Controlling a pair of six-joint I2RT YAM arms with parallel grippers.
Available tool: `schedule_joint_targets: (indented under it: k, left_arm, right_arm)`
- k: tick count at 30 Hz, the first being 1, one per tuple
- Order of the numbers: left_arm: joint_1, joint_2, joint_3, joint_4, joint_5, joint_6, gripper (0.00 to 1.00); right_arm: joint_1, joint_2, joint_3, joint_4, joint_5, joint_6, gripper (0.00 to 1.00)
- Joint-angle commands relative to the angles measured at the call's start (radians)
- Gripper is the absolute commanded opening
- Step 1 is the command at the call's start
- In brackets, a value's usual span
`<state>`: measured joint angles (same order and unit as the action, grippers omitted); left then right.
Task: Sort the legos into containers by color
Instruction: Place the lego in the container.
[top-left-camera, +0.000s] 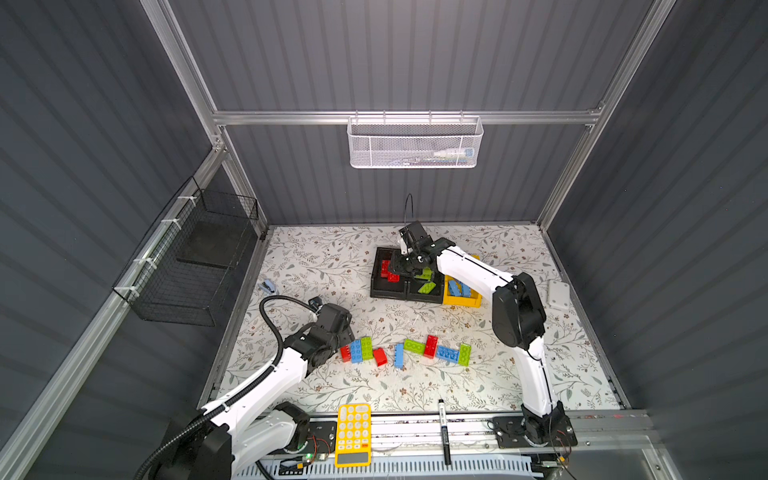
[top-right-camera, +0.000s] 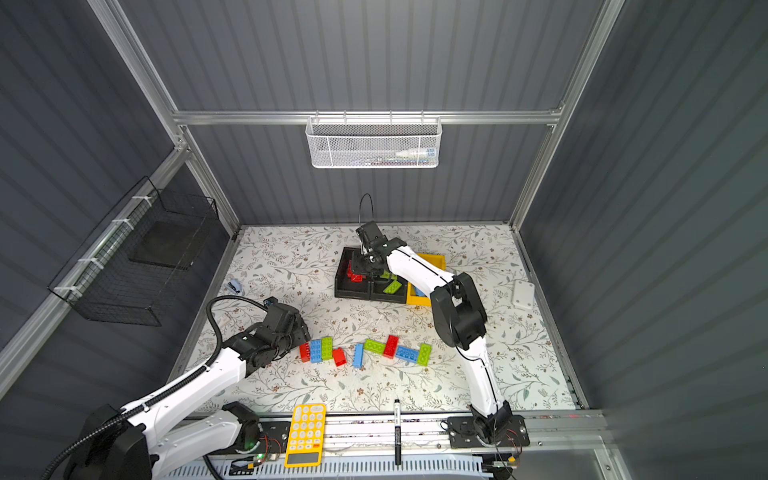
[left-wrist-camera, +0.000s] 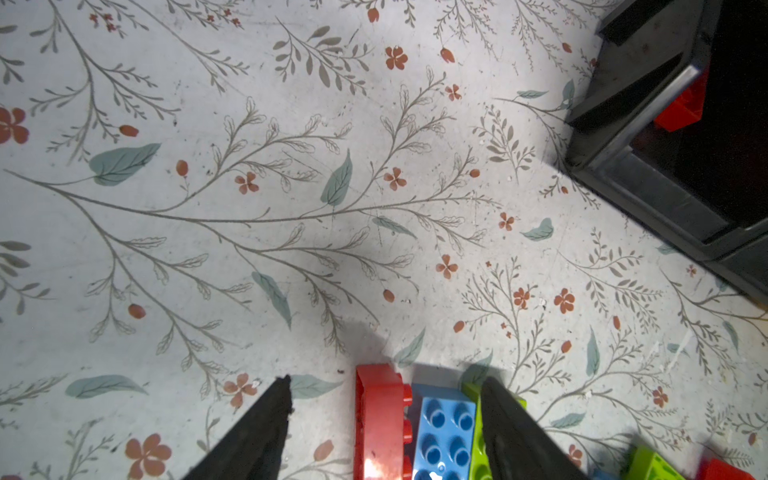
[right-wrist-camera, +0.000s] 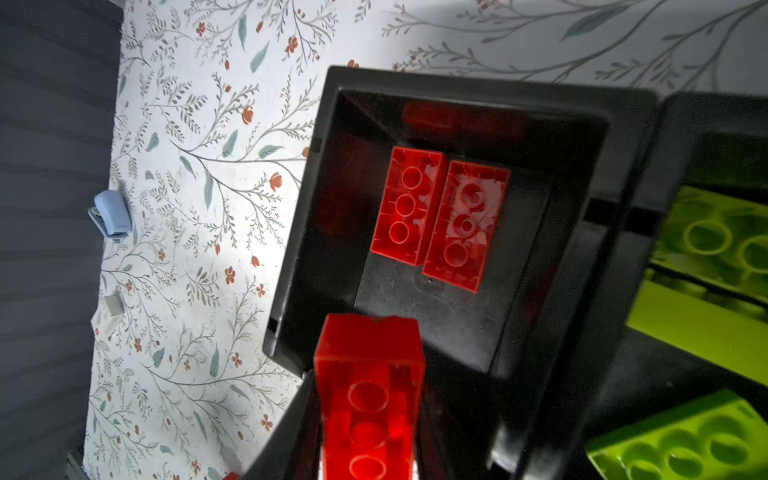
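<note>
Right gripper (right-wrist-camera: 365, 419) is clamped on a red lego brick (right-wrist-camera: 368, 353), which hangs with its hollow underside facing the wrist camera, above the black bin (right-wrist-camera: 299, 232). Inside that bin two sorted red bricks (right-wrist-camera: 409, 205) lie side by side, undersides up, with bare floor around them. The right arm (top-left-camera: 469, 270) rises from its base at the near edge, bends at a raised elbow and stretches to the far bins, wrist tipped down.

Just beside stands a second black bin (right-wrist-camera: 665, 124) holding lime-green bricks (right-wrist-camera: 715, 237), then a yellow bin (top-left-camera: 461, 300) with blue bricks (top-left-camera: 457, 287). Open floral table (top-left-camera: 324, 266) lies between the bins and a loose row of bricks (top-left-camera: 414, 345). At one end of the row the left gripper (left-wrist-camera: 386, 382) sits low, jaws apart. Its fingers (left-wrist-camera: 257, 432) straddle a loose red brick (left-wrist-camera: 380, 415) and a loose blue brick (left-wrist-camera: 446, 428).
</note>
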<state>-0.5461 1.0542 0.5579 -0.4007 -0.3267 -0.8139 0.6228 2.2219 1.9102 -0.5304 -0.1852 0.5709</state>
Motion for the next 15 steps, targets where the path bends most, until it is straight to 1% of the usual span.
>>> schedule_joint_targets:
  k: [1, 4, 5, 15]
  left_arm:
    - [0.002, 0.003, -0.018, -0.021, 0.012, -0.032, 0.73]
    - [0.002, 0.003, -0.031, -0.014, 0.023, -0.046, 0.73]
    - [0.002, 0.004, -0.037, -0.008, 0.026, -0.052, 0.73]
    - [0.002, 0.021, -0.070, 0.020, 0.055, -0.082, 0.73]
  right_arm:
    - [0.005, 0.016, 0.039, -0.035, -0.018, -0.016, 0.44]
    - [0.006, 0.013, 0.043, -0.037, -0.026, -0.016, 0.54]
    - [0.007, 0.009, 0.041, -0.038, -0.025, -0.017, 0.55]
    - [-0.001, -0.077, 0.000, -0.041, 0.017, -0.024, 0.57]
